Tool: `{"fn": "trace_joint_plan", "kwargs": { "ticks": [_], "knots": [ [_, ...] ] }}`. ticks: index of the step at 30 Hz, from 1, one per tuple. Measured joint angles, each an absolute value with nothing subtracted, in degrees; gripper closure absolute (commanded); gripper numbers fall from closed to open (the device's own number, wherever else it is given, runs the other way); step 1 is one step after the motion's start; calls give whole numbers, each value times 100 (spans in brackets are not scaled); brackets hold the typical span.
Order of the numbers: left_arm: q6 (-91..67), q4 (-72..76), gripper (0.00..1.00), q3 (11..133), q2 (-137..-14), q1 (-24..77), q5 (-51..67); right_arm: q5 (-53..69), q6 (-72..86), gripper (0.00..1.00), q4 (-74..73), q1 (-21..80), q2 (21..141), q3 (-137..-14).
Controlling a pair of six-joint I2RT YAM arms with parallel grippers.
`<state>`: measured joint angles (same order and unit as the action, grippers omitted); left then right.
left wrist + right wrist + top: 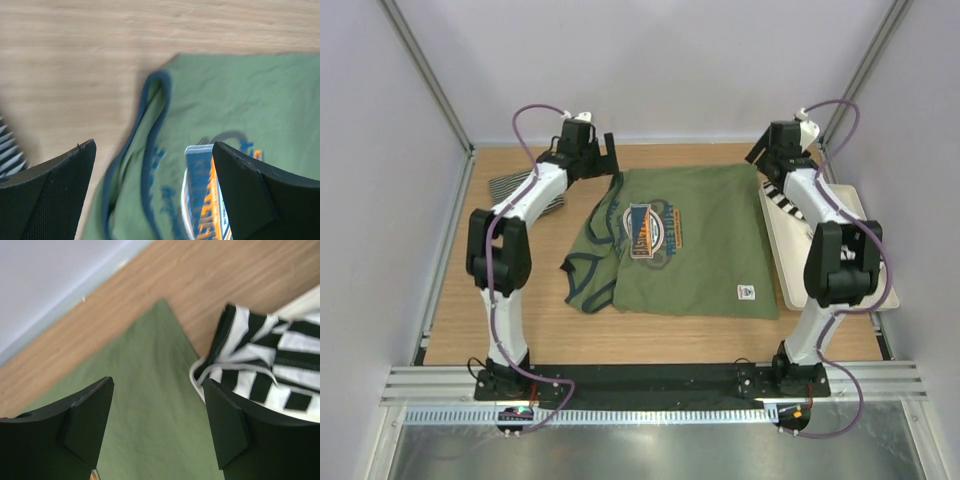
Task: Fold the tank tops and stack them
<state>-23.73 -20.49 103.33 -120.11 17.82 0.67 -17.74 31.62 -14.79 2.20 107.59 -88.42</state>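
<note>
- Table: wood-grain top, arms mounted at the near edge.
- Pinstriped tank top: lies at the far left of the table, partly hidden beneath the left arm. Only its edge shows at the left margin of the left wrist view. It is apart from the green top.
- Left gripper: positioned above the far left corner of the olive green tank top. The left wrist view shows the jaws spread wide with nothing between them; cloth and bare wood lie below.
- Olive green tank top: lies in the middle of the table, mostly flat. Its left side is bunched, and dark-trimmed openings show at the near left. A dark-trimmed strap loop appears in the left wrist view.
- Printed graphic: blue and orange, facing up on the left half of the green top.
- Small label: white, near the green top's near right corner.
- Right gripper: positioned above the green top's far right corner. The right wrist view shows the jaws wide apart, holding nothing.
- Broad-striped tank top: bunched at the far end of the tray, just beside the green top's far right corner and partly hidden under the right arm.
- Cream tray: at the right side of the table. The green top's right edge reaches it; overlap cannot be confirmed.
</note>
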Motion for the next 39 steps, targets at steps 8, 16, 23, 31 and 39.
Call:
{"fn": "trace_joint_plan", "kwargs": {
  "ticks": [8, 16, 23, 31, 39],
  "knots": [
    [-2488, -2491, 21, 9419, -10840, 1546, -381, -838, 3229, 36, -1229, 228, 9148, -6993],
    [-2993, -2639, 42, 8176, -10960, 803, 141, -403, 3245, 45, -1096, 239, 8366, -6335],
    [-3218, -2650, 44, 7666, -11233, 263, 279, -231, 3295, 46, -1070, 436, 8350, -6254],
    [-3282, -2556, 42, 8667, -11928, -513, 307, -211, 3288, 44, -1096, 867, 8313, -5957],
    [-3236, -2440, 27, 7439, -10735, 377, -91, -213, 3240, 44, -1214, 937, 8136, -5898]
  ]
}}
